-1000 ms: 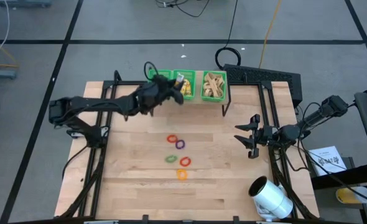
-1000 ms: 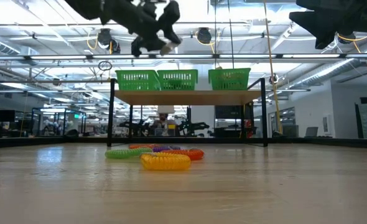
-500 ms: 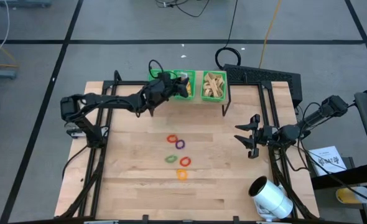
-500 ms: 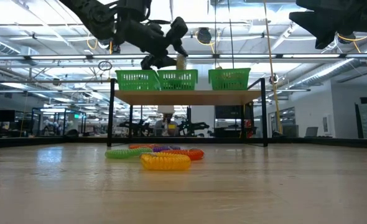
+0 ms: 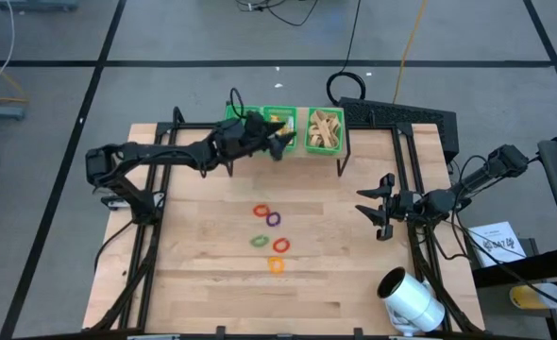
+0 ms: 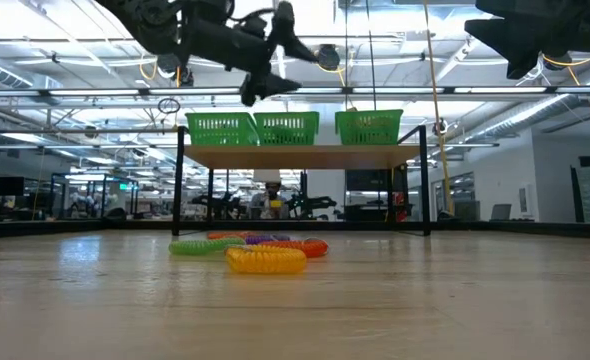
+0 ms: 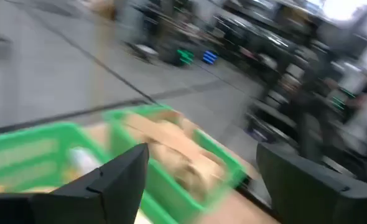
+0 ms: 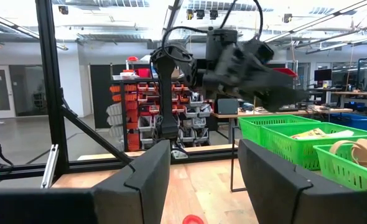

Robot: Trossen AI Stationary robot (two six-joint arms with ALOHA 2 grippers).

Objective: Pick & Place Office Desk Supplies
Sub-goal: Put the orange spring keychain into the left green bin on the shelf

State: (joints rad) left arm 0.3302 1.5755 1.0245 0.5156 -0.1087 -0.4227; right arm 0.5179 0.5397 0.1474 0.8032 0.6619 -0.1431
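Above the row of green baskets at the back of the wooden surface (image 5: 212,283), the left end effector (image 5: 277,144) now stands with its fingers spread wide and nothing between them. Half a second ago a pale little piece showed at its tips over the middle basket (image 5: 279,129); that piece is gone from the fingers, so it has most likely dropped in among the yellow and white bits there. One item looks delivered, and the arm is free to fetch another.

Left to move are the coiled rings lying loose at mid-surface: a red ring (image 5: 261,210), a purple ring (image 5: 274,219), a green ring (image 5: 259,241) and two orange-toned ones near it. The right-hand basket (image 5: 324,130) holds tan rubber-band loops.

Off to the right edge, the right end effector (image 5: 382,210) waits, fingers parted and empty.

A white paper sheet (image 5: 496,241) beside the surface carries print too small to read; no brand or label is legible.
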